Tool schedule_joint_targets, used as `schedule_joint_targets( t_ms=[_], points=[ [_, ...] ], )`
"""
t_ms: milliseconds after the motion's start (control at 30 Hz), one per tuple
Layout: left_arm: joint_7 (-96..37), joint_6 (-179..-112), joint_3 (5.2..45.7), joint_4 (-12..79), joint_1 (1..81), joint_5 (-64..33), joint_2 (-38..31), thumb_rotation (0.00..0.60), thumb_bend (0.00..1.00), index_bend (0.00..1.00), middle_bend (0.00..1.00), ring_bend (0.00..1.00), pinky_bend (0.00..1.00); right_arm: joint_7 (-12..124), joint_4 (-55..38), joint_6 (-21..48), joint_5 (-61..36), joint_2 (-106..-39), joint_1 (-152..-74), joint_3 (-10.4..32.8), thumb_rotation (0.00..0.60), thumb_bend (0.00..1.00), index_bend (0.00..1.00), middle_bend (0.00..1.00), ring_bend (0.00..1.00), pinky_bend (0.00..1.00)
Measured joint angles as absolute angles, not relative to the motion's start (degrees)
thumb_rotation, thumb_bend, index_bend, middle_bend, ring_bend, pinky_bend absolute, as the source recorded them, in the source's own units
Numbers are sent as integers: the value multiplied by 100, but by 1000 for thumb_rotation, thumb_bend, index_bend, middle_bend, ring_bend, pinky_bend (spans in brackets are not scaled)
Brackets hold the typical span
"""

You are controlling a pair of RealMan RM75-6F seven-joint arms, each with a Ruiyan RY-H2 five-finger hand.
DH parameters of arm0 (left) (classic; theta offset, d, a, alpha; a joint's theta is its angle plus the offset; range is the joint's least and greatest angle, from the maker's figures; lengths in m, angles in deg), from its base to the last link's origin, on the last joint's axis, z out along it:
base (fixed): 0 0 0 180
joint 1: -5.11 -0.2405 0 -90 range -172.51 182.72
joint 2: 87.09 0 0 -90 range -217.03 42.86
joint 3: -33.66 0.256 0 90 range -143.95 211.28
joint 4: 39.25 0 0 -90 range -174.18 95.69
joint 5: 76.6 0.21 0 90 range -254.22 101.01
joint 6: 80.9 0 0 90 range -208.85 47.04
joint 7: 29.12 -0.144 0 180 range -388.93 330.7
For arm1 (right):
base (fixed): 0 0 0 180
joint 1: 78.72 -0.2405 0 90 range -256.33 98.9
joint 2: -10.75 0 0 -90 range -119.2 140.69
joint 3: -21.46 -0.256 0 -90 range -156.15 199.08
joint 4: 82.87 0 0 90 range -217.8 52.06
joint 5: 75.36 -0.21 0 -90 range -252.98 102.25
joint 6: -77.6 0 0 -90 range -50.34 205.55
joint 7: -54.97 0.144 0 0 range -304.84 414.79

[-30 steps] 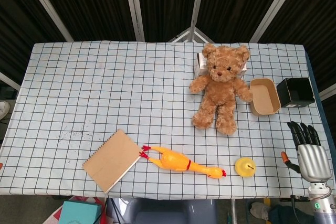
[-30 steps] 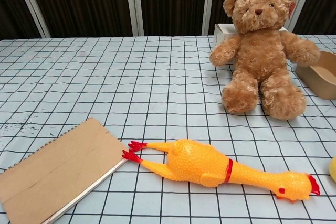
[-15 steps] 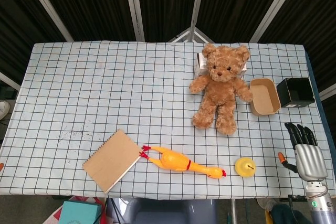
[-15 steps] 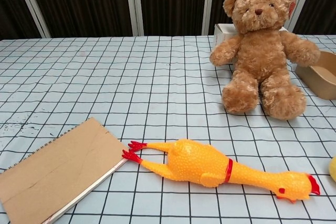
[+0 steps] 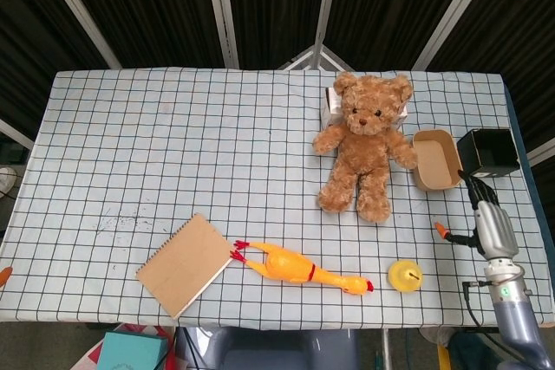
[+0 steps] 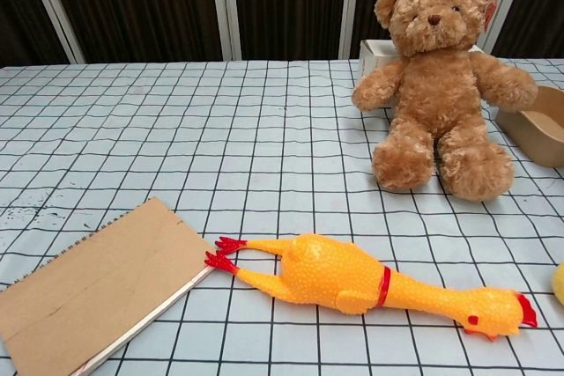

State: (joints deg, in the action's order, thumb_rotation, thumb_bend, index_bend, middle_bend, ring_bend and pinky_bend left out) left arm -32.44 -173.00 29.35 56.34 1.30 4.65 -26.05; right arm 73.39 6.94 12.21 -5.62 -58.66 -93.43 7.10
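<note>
1. Head view: right hand (image 5: 482, 218), fingers spread and holding nothing, hovers at the table's right edge, nearest one black box (image 5: 488, 152), an open-topped dark cube beside one tan tray (image 5: 436, 159). One teddy bear (image 5: 364, 142), one rubber chicken (image 5: 299, 268), one notebook (image 5: 185, 264), one yellow ball (image 5: 404, 275).
2. Chest view: no hand visible; bear, chicken, notebook appear once each.

I am seeing the tan oval tray (image 5: 436, 160) lying open side up near the table's right edge, just beside the teddy's arm, and the black square box (image 5: 487, 152) sitting upright just to its right, both nearest my right hand (image 5: 486, 218).
</note>
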Motion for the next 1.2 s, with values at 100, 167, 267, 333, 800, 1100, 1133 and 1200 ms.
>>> schedule_joint_targets(
  t_ms=[100,167,267,333,800,1100,1133,1200],
  points=[
    [-3230,-17341,2936,5635,113,474,-2613,600,269,215,0,0,135,7635,750,1791,-1118,-5853,-9624,422,600,243,25,137,48,0],
    [-3199,-17361,2934,5631,101,474,-2618,600,269,215,0,0,135,7744,727,2148,-1517,-5865,-9836,250,600,242,25,146,48,0],
    [-3166,-17366,2925,5621,94,453,-2627,600,268,215,0,0,135,7715,573,2497,-2064,-5929,-10136,81,600,241,35,155,48,0],
    [-3166,-17357,2919,5618,97,435,-2629,600,269,215,0,0,135,7585,459,2630,-2367,-5979,-10293,20,600,242,44,156,48,0],
    [-3235,-17270,2869,5628,141,293,-2617,600,269,215,0,0,135,6293,-300,2870,-3969,-6687,-11202,-94,600,242,177,234,85,0],
    [-3081,-17245,2833,5594,143,234,-2681,600,269,215,0,0,135,5752,-639,2757,-4367,-7076,-11546,-88,600,242,237,295,134,0],
    [-3058,-17245,2830,5592,141,229,-2687,600,269,215,0,0,135,5704,-677,2725,-4414,-7117,-11584,-103,600,241,247,301,140,0],
    [-2995,-17238,2823,5582,139,216,-2706,600,269,215,0,0,135,5611,-760,2656,-4507,-7203,-11672,-157,600,241,259,311,147,0]
  ],
)
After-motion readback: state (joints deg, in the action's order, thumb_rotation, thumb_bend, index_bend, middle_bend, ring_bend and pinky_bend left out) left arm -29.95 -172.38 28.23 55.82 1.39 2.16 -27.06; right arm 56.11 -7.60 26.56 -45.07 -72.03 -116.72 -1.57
